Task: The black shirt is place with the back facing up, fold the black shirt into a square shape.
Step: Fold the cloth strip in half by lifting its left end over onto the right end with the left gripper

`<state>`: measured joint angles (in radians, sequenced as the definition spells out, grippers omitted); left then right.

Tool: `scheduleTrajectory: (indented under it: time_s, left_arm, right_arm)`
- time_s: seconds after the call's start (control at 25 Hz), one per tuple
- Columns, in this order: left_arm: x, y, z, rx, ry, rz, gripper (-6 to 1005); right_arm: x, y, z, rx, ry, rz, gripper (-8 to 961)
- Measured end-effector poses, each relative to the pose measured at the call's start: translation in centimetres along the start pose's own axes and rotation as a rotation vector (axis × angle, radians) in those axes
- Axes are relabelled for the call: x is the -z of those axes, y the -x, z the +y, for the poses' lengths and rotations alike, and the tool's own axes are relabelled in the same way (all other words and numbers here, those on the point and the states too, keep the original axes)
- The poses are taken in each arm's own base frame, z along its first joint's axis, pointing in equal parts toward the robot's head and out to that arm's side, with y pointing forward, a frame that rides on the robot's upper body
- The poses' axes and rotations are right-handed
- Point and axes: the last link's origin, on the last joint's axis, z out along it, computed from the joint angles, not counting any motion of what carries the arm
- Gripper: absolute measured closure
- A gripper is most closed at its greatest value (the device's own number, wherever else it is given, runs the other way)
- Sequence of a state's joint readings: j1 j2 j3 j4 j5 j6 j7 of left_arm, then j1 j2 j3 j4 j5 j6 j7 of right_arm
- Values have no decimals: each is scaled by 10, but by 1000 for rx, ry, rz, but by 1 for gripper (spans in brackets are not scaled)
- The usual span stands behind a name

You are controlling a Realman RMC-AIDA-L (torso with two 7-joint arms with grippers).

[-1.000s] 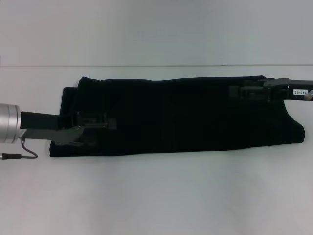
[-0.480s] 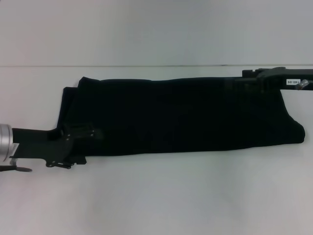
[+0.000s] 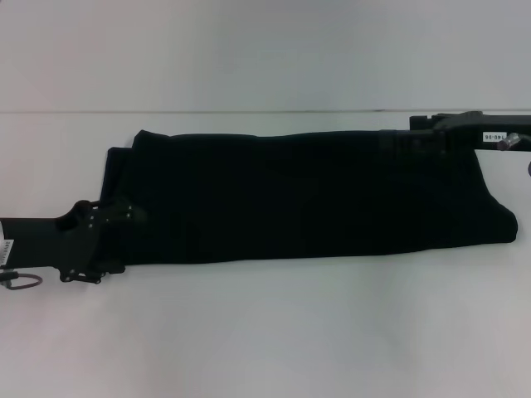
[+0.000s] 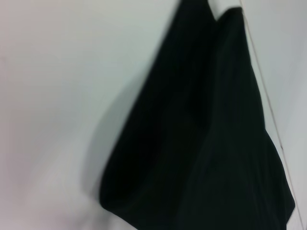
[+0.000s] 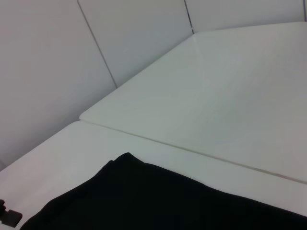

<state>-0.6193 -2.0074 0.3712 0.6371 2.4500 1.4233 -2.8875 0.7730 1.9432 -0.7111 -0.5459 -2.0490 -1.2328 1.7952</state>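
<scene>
The black shirt (image 3: 307, 195) lies on the white counter (image 3: 265, 332) as a long folded band running from 9 to 3 o'clock. My left claw (image 3: 87, 240) sits at its 8 o'clock corner; it stands wide open and grips no cloth. My right claw (image 3: 419, 131) is at the 2 o'clock edge, likewise wide open.
</scene>
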Motion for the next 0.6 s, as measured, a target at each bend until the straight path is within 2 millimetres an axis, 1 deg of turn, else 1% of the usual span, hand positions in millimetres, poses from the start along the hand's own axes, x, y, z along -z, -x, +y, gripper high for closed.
scheduleTrajectory:
  time_s: [0.2, 0.6]
  left_arm:
    - [-3, -1, -4, 33, -8, 17, 47]
    - [-2, -2, -11, 47, -28, 40, 51]
  right_arm:
    - [2, -3, -2, -12, -8, -8, 47]
    - [1, -5, -1, -14, -9, -10, 49]
